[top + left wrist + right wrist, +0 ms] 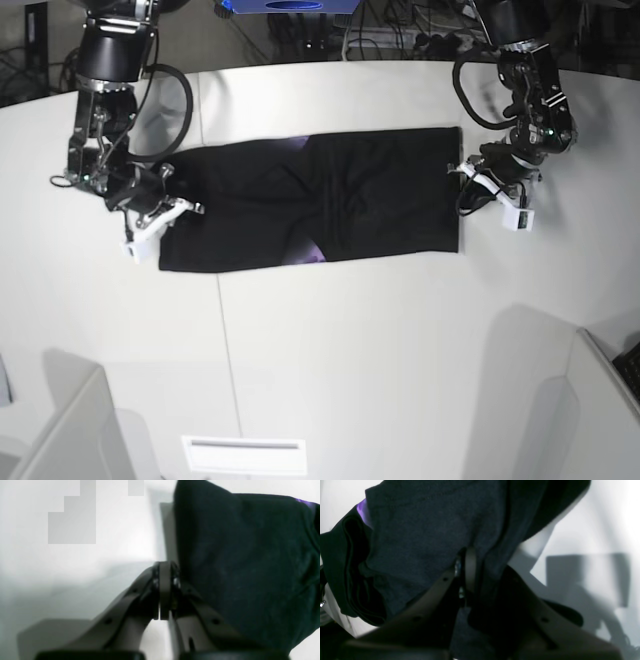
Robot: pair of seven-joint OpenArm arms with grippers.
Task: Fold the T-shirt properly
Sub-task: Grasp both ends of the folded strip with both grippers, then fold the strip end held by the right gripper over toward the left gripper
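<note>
The black T-shirt [320, 205] lies folded into a long band across the white desk [330, 350], the right pincer [470, 565] pinching its cloth at one end, the left pincer [165, 590] pressed together just beside the other end.

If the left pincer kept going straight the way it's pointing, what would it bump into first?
Probably the T-shirt. The left pincer, shut, sits right at the shirt's edge; in the base view it points toward the cloth. Depth is blurry, so it might skim the white table.
</note>
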